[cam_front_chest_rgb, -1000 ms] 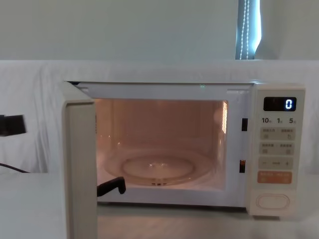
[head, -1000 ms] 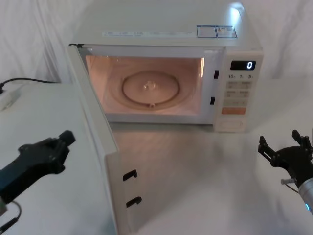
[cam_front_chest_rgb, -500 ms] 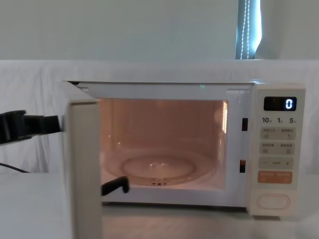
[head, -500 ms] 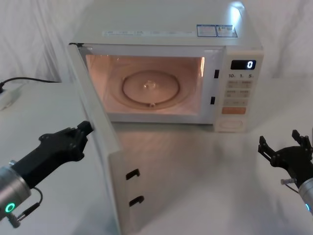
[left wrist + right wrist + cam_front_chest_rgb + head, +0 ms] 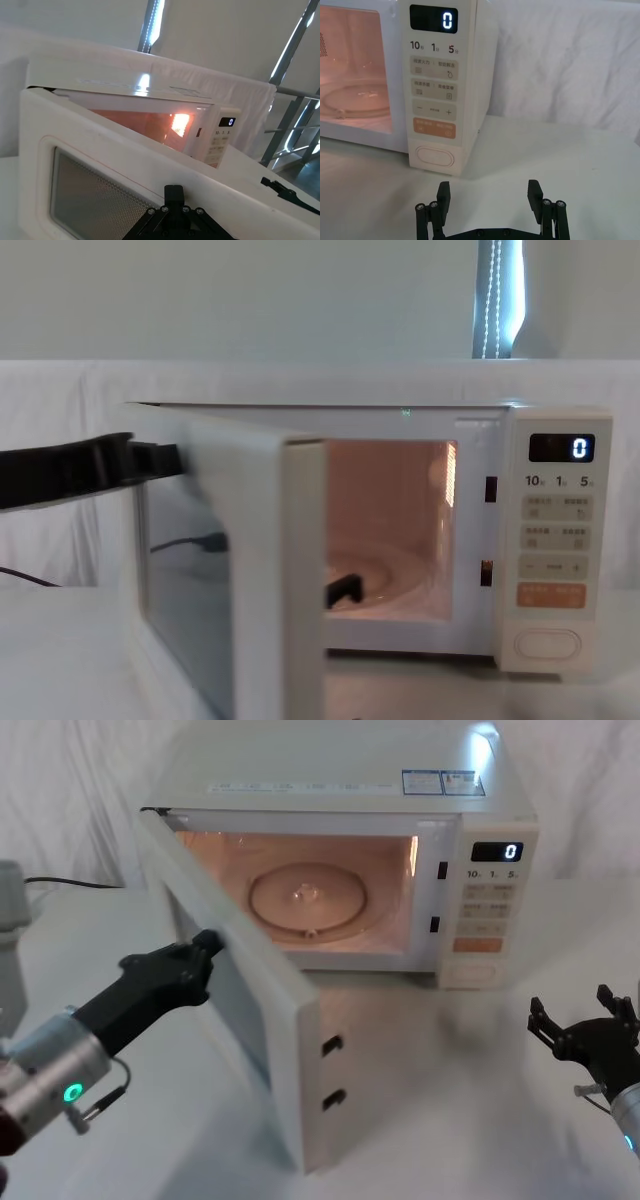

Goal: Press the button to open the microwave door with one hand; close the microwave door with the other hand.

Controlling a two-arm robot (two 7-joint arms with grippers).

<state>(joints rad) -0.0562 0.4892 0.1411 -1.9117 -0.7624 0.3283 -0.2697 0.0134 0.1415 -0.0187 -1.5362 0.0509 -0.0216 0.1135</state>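
Note:
The cream microwave door [image 5: 300, 1070] stands about half open, its dark window facing my left side. My left gripper [image 5: 207, 942] is shut, and its tip presses on the door's outer face near the window. It comes in from the left in the chest view [image 5: 160, 460], against the door [image 5: 300, 580]. In the left wrist view the gripper [image 5: 173, 192] touches the door [image 5: 125, 165]. The wide cream button [image 5: 470, 975] sits at the foot of the control panel, untouched. My right gripper [image 5: 570, 1005] hovers open over the table to the right, facing the button [image 5: 436, 156] from a short way off.
The cavity is lit, with a glass turntable [image 5: 308, 895] inside, and the display [image 5: 497, 852] reads 0. Two latch hooks [image 5: 332, 1045] stick out of the door's free edge. A black cable [image 5: 70, 882] lies at the far left.
My left gripper has moved right and forward onto the door. The door has swung from wide open to about half open. The right arm has not moved.

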